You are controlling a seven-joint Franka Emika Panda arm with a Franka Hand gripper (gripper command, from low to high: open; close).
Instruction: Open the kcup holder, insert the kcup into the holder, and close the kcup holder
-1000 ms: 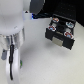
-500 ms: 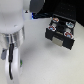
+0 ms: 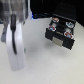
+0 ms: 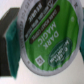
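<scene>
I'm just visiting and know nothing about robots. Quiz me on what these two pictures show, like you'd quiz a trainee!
1. True or false: the kcup holder stands on the exterior view's left.
2. What colour is the lid of the kcup in the wrist view? A red, B green, C blue.
3. Fill in: the lid's large words read "Dark ____".

Key: 1 false, it stands on the exterior view's right; 2 B; 3 Magic.
</scene>
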